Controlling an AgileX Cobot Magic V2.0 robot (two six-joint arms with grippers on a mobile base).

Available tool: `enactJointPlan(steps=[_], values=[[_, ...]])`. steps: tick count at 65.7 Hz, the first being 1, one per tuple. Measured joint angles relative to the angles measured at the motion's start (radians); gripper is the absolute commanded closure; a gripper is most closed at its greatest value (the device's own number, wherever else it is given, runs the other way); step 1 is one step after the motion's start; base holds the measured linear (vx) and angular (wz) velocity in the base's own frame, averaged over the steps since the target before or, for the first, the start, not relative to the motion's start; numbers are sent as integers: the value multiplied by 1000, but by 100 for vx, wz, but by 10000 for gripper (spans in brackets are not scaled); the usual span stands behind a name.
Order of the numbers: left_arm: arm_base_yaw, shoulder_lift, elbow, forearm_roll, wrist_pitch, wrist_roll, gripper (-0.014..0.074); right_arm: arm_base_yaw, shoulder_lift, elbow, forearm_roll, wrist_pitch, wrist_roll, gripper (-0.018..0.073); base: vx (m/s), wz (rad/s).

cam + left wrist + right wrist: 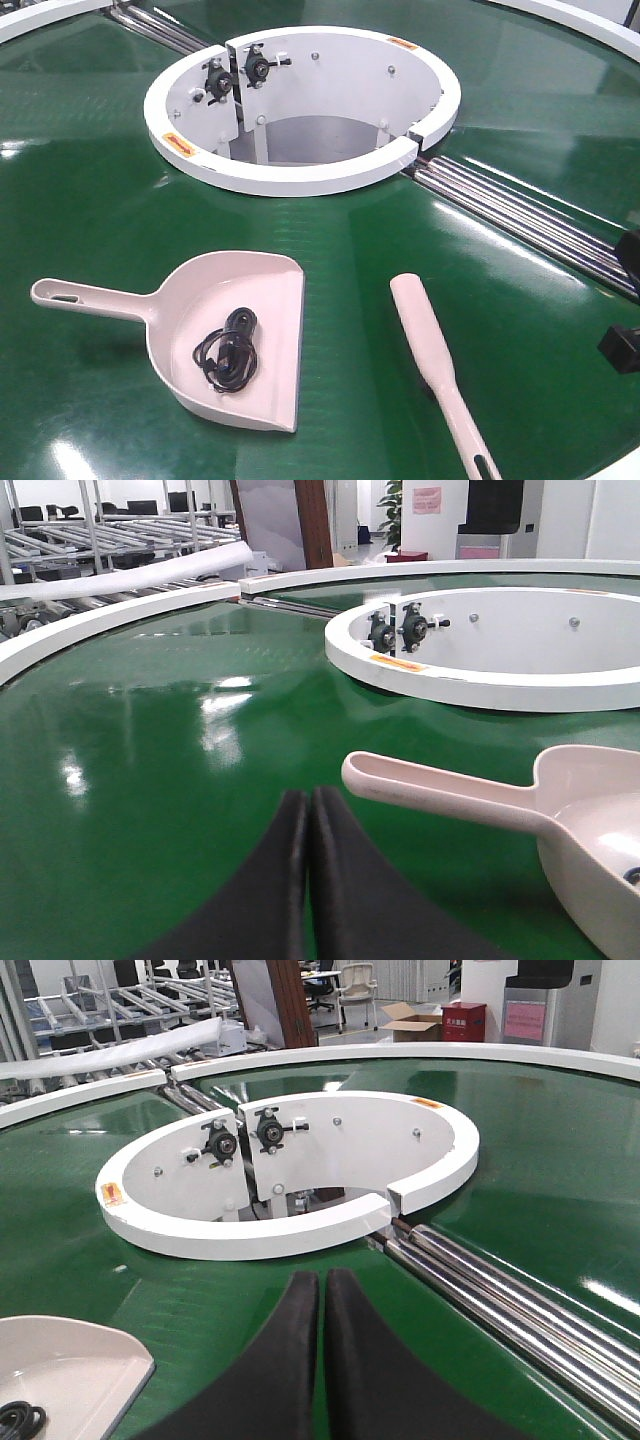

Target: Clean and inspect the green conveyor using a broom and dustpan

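Green conveyor (100,200) filled the front view, glossy dark belt with ceiling-light glare, steel rollers (520,215) crossing it diagonally from the white ring housing (300,180) toward the right edge. Ring housing sat at upper centre, split on its right side, two black bearing blocks (240,72) bolted on its inner wall.

Dustpan (245,330) lay flat on the belt, lower left of centre, handle pointing left with a slot hole near its tip, straight mouth edge facing right. Inside the scoop lay a small coiled black cable (228,352). Broom (435,370) lay on the belt right of the dustpan, apart from it, flat paddle end up toward the ring, narrow handle running down to the bottom edge, slot hole visible there.

Left tool (308,820) was closed, black fingers pressed together with only a thin seam, holding nothing, well above the belt just left of the dustpan handle, not touching it. Right tool (322,1305) was closed too, fingers nearly meeting, empty, over the belt facing the ring housing, rollers to its right, the dustpan's corner at lower left in that view. Black arm parts (625,300) showed at the right edge of the front view.
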Motion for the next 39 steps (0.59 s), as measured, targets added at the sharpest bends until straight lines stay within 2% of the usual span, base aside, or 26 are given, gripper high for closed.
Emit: enactJointPlan(steps=[9, 15, 24, 31, 39], values=[[0, 0, 0, 0, 0, 0, 619, 0, 0, 0, -68, -9, 37, 561, 0, 0], [0, 0, 0, 0, 0, 0, 619, -15, 0, 0, -166, -9, 141, 561, 0, 0], [0, 0, 0, -1, 0, 0, 619, -89, -21, 0, -304, -1, 292, 561, 0, 0], [0, 0, 0, -1, 0, 0, 619, -130, -86, 8, -350, 29, 311, 561, 0, 0], [0, 0, 0, -2, 0, 0, 619, -145, -205, 100, -361, 27, 311, 561, 0, 0]])
